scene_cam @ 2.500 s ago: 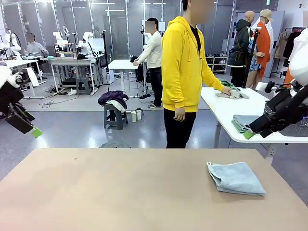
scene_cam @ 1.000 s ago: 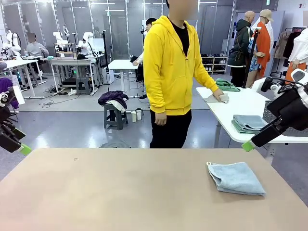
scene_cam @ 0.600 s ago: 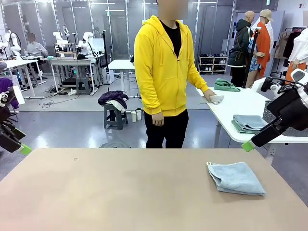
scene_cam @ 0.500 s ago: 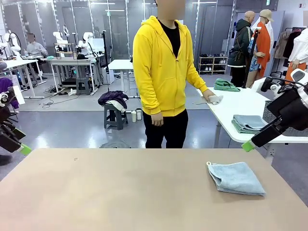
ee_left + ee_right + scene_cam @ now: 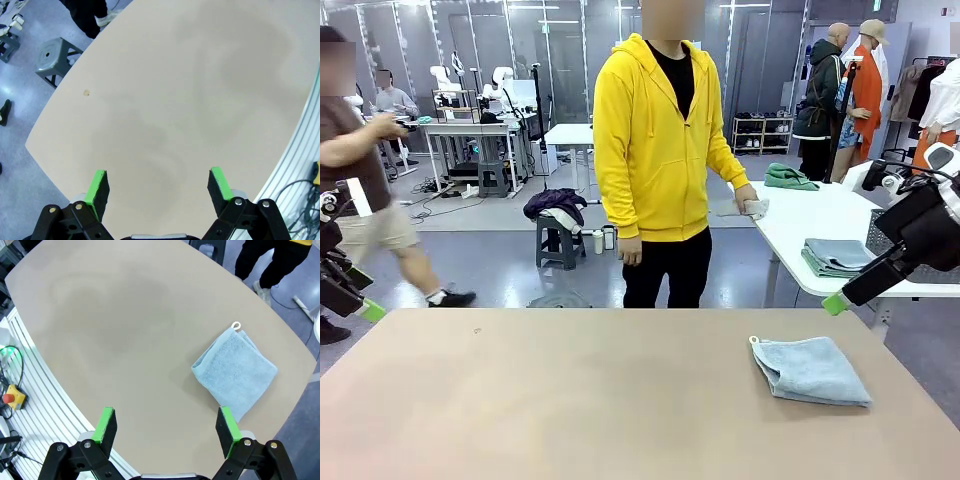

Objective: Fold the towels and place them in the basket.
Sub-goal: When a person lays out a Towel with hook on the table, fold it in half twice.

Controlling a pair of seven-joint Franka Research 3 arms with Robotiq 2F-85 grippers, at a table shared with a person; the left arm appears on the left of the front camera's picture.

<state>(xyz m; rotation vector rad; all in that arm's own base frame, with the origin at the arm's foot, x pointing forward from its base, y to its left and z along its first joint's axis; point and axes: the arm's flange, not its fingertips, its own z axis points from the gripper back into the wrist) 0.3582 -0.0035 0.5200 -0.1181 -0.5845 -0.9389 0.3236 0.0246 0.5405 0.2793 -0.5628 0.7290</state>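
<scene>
1 towel [image 5: 810,370], the grey-blue one, lies folded in a neat square on the right part of the table [image 5: 570,400], with its tag loop at the far left corner. its folding looks done. moving it to the basket is not yet done, so i judge the task less than half through.

a 2nd piece, a pale cloth [image 5: 758,210], sits on a white side table [image 5: 790,235] under the touch of the person [image 5: 660,150] standing at the far side. it may be the cream towel, and whether it is folded i cannot tell. a stack [image 5: 835,255] of folded grey-blue cloths also rests on that side table.

the basket [image 5: 876,232] is, i think, the dark latticed thing on the side table, mostly hidden behind the right arm. what lies in it, if anything, i cannot tell.

the left gripper [image 5: 160,182] hangs above the bare left edge of the table, jaws spread wide with nothing between them. the right gripper [image 5: 167,422] hovers high over the table's right side, jaws likewise spread and holding nothing, well apart from the towel below it.

what is left: get each folded towel picked up and set in the basket.
</scene>
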